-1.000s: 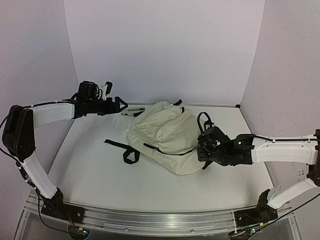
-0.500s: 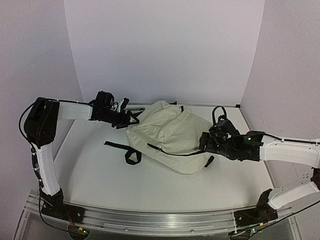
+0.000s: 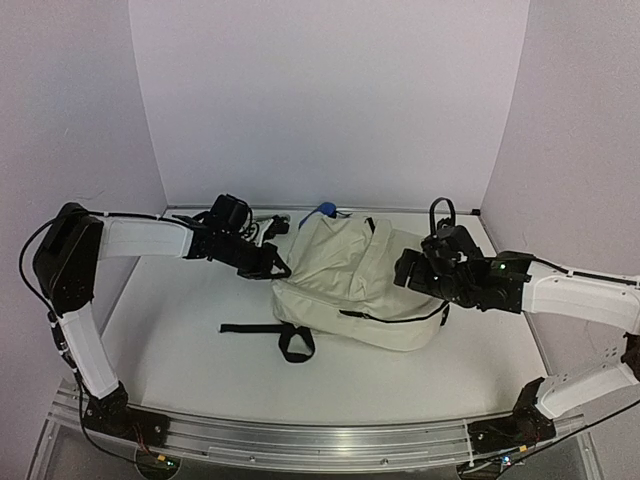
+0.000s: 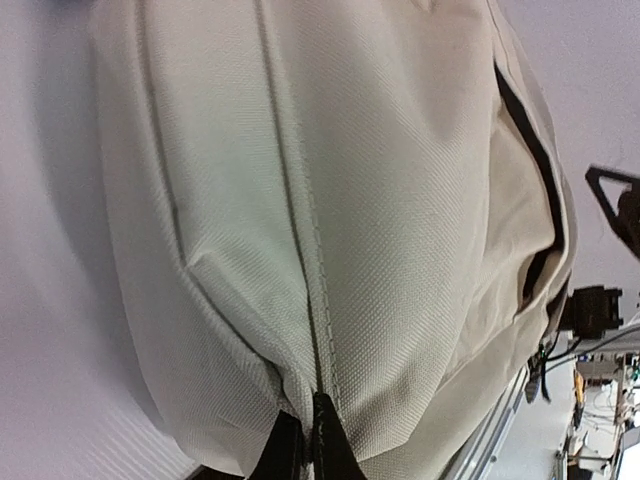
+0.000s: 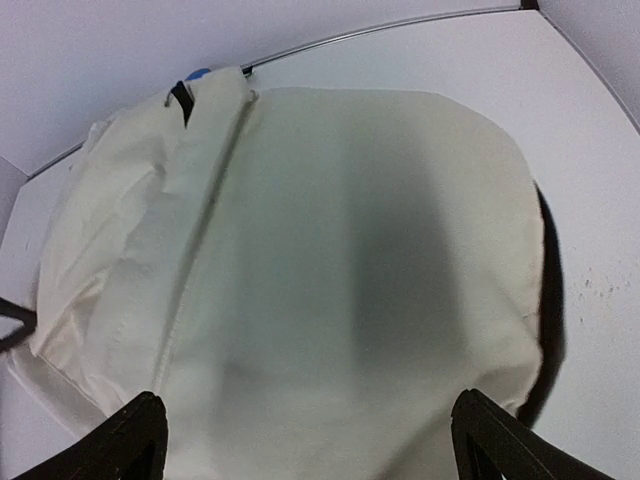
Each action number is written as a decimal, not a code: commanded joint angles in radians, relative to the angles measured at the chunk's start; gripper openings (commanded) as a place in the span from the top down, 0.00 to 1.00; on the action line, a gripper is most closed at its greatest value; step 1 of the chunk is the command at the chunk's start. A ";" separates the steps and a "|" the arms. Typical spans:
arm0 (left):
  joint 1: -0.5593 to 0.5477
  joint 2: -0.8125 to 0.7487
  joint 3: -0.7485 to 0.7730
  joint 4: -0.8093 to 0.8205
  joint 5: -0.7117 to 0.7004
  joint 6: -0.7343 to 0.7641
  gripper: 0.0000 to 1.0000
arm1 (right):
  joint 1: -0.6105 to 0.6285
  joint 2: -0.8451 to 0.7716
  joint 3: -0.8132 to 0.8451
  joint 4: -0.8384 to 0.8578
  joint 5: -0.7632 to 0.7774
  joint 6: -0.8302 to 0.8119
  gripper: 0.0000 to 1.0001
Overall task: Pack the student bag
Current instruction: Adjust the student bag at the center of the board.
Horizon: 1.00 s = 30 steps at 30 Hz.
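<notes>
From overhead we see the student bag [image 3: 355, 285] lying mid-way across the table [image 3: 180, 340]. Only the left wrist view shows the left gripper [image 4: 305, 445] pinched tight on its seam. The right wrist view shows the right gripper [image 5: 308, 425] spread wide over it.

White table [image 3: 180, 350], pale lilac walls [image 3: 330, 100] three sides, aluminium rail [image 3: 300, 437] near edge

You brought the left gripper [image 3: 272, 268] in from open air and pinched it shut on a seam of the student bag [image 3: 350, 285]. You spread the right gripper [image 3: 410, 272] wide. The bag slid toward that gripper, uncovering a blue object [image 3: 325, 211] beyond it.
</notes>
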 commanded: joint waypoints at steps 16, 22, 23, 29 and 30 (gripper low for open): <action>-0.127 -0.380 -0.079 -0.141 -0.239 -0.207 0.12 | -0.072 0.325 0.445 0.012 -0.302 -0.328 0.38; -0.073 -0.281 -0.034 -0.006 -0.167 -0.269 0.12 | -0.095 0.460 0.588 -0.050 -0.322 -0.436 0.46; -0.072 -0.254 -0.027 0.011 -0.162 -0.276 0.15 | -0.095 0.476 0.607 -0.059 -0.308 -0.450 0.49; -0.070 -0.153 0.020 0.029 -0.158 -0.298 0.19 | -0.095 0.551 0.667 -0.103 -0.200 -0.484 0.53; -0.070 -0.143 0.023 0.039 -0.159 -0.308 0.19 | -0.095 0.563 0.675 -0.106 -0.189 -0.488 0.54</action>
